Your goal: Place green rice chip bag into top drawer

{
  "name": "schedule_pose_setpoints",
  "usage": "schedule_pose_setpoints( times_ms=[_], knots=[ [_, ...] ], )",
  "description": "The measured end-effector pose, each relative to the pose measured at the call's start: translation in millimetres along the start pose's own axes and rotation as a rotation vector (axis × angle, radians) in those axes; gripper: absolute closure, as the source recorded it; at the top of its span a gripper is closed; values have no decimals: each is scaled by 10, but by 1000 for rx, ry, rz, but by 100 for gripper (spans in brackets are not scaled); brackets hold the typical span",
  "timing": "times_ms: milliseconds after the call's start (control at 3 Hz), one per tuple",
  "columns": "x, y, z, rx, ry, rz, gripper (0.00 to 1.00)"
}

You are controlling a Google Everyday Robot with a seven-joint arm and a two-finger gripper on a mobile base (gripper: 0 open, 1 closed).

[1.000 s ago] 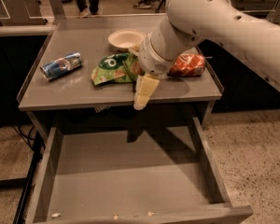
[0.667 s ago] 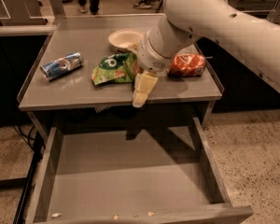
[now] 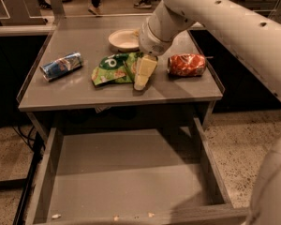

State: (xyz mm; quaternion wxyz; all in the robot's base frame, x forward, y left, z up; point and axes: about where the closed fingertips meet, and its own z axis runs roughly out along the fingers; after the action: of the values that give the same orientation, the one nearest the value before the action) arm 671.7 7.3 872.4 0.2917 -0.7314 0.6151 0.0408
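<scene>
tool [image 3: 144, 74]: at right edge of green rice chip bag [image 3: 113, 69] on counter [image 3: 84, 95]; grip state cannot be told; risk: crumpled foil slips, bag misses top drawer [image 3: 126, 172]

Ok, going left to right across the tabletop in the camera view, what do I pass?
Blue can → green rice chip bag → gripper, down at the bag's right edge → orange crushed can. The top drawer is open below.
</scene>
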Motion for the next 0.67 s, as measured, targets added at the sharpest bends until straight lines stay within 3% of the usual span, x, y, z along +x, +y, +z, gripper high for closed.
schedule_pose_setpoints(
  times_ms=[333, 667],
  knots=[
    [138, -146, 167, -17, -4, 31, 0],
    [148, -161, 180, -16, -5, 33, 19]
  ],
)
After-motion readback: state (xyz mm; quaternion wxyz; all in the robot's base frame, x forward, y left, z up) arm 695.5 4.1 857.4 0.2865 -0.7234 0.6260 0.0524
